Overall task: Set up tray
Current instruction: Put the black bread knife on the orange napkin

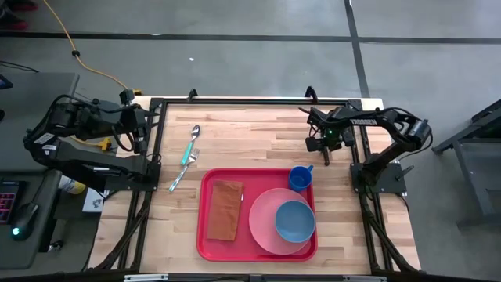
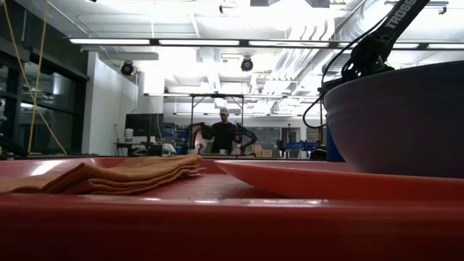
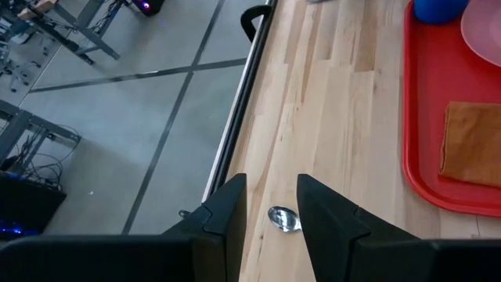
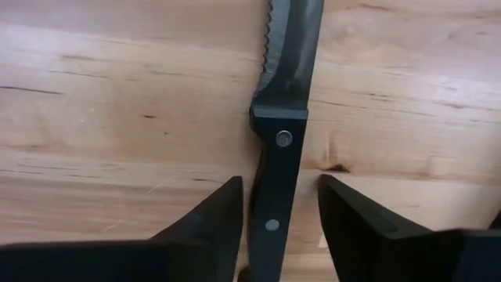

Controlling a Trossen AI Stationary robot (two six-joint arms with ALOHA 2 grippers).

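Near the table's front edge, red tray: probably light, stiff, slippery; best gripped by rim. Right gripper straddling knife, not clamped; left gripper parted, empty.

Place: I am working in a robotics lab | ceiling strip lights glowing | grey concrete floor | a person standing among benches
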